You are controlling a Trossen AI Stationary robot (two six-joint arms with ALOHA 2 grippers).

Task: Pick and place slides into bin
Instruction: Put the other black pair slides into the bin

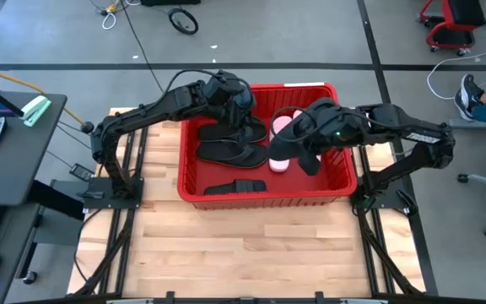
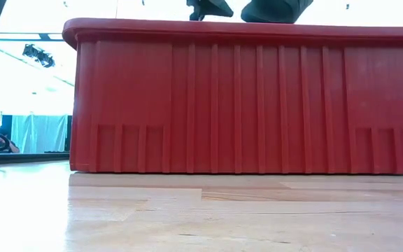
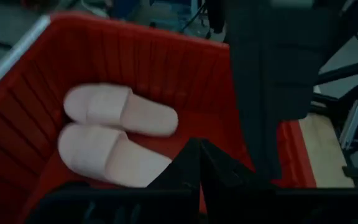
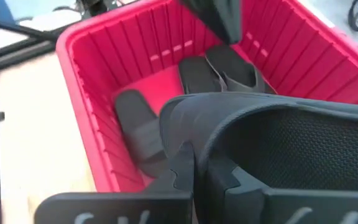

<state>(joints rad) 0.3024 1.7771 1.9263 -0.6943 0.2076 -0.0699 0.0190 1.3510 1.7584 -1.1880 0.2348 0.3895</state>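
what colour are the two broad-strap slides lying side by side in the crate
Pale pink soft broad-strap slides, clearest in the left wrist view, inside the bright red ribbed plastic crate.

I count one red bin [image 1: 264,196] and six slides. Two are pale pink slides [image 3: 114,134], two black flip-flops [image 1: 233,142], two black broad-strap slides [image 4: 140,127].

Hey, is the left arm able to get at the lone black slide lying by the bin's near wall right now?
Probably yes. That black slide lies uncovered on the bin floor, open from above. The left tool hangs shut over the bin's far side, so it would need opening.
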